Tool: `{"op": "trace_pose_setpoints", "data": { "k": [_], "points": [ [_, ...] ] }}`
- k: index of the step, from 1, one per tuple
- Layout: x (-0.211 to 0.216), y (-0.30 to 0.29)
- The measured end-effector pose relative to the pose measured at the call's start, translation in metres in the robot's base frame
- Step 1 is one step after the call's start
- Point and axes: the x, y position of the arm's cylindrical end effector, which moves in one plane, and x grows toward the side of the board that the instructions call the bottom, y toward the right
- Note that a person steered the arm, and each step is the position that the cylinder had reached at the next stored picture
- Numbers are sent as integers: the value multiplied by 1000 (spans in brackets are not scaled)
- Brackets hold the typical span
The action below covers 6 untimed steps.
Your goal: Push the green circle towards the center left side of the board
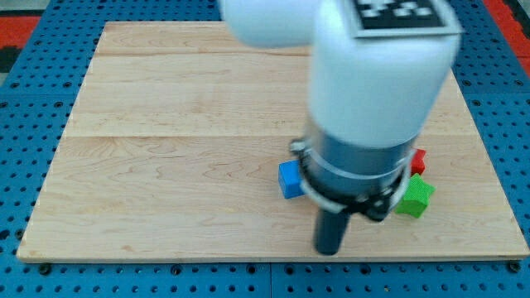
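Note:
My tip [330, 252] rests on the wooden board [166, 165] near its bottom edge, right of the middle. A green block [414, 199] lies to the tip's right and a little higher, apart from it; its shape is not clear from here. A blue block [290, 179] sits up and to the left of the tip. A red block [419, 161] shows just above the green one, partly hidden by the arm.
The white and grey arm body [373, 99] covers the board's upper right and hides whatever lies beneath it. A blue pegboard surface [33, 124] surrounds the board.

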Motion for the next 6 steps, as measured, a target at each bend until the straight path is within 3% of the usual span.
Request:
{"op": "trace_pose_setpoints", "data": {
  "k": [1, 2, 3, 4, 5, 6],
  "points": [
    [-60, 17],
    [-139, -5],
    [-182, -45],
    [-204, -42],
    [-224, -114],
    [-190, -130]
  ]
}}
